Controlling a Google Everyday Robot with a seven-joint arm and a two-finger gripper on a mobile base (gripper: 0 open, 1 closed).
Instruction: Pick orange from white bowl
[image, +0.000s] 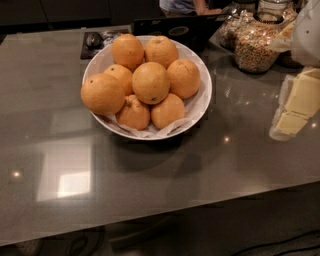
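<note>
The white bowl (200, 102) with a crumpled paper liner stands on the grey table and holds several oranges. The orange (150, 82), large and evenly round with a small dark speck, lies on top in the middle of the pile. A smaller orange with a knobby stem end (133, 113) lies at the front. My gripper (289, 122), cream-coloured, hangs at the right edge of the view, well to the right of the bowl and apart from it, high above the table.
A glass jar of cereal (256, 47) stands behind the gripper at the back right. A dark laptop (175, 27) and a small dark object (93, 39) lie just behind the bowl. The table's front edge (160, 212) runs across the bottom.
</note>
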